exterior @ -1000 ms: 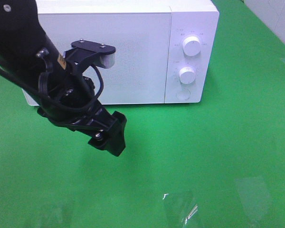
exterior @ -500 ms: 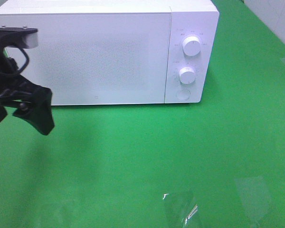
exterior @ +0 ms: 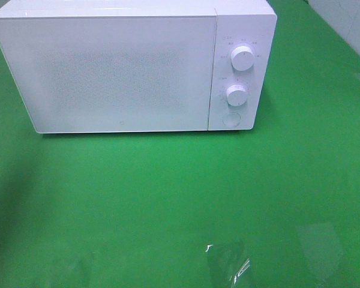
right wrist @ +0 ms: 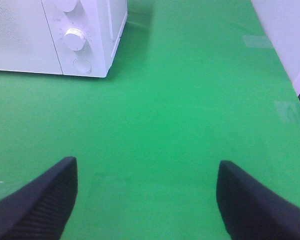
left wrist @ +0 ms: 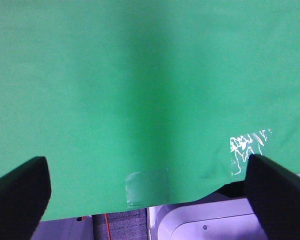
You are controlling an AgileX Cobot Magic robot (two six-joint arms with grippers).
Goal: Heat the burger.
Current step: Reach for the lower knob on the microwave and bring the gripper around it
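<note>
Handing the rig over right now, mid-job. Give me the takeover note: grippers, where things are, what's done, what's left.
Left gripper: open, empty, over the green mat.
Right gripper: open, empty, facing the microwave and its dials.
door: shut.
Burger: in no view; whether it is inside cannot be told.
Done: nothing confirmable beyond the shut door.
Left: find the burger, confirm it is inside, set the dials.

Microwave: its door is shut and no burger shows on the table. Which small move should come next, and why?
Probably reach the right hand toward the lower knob to start heating. The microwave is shut, no burger is visible, so it may be inside; this open hand faces the knobs.
</note>
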